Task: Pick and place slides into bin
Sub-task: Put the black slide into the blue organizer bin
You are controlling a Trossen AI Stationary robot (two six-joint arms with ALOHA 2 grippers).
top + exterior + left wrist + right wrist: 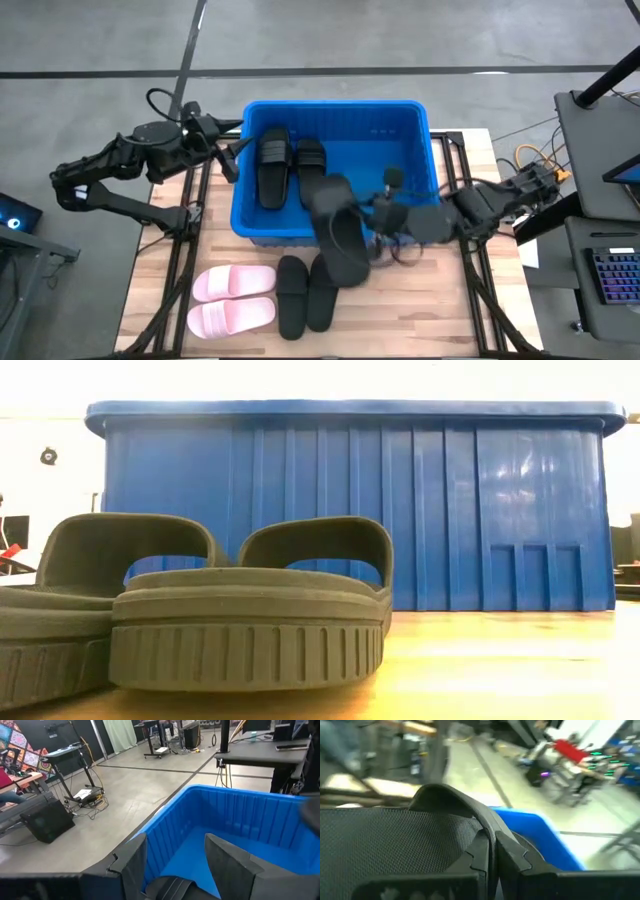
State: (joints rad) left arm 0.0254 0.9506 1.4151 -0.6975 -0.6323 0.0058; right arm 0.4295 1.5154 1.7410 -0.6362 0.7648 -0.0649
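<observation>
We see the right gripper [372, 222] clamped on a black slide [338, 232], holding it tilted across the near wall of the blue bin [400, 120], partly over the rim and partly over the table [440, 310]. In the right wrist view its fingers [479, 854] are pressed together on the sandal's edge. The left gripper [232, 150] waits at the bin's left rim with fingers [134, 862] spread apart. Two black slides [290, 165] lie inside the bin. On the table, just before the bin, a black pair [305, 295] lies beside the pale pink pair [234, 300]. We can read no writing.
</observation>
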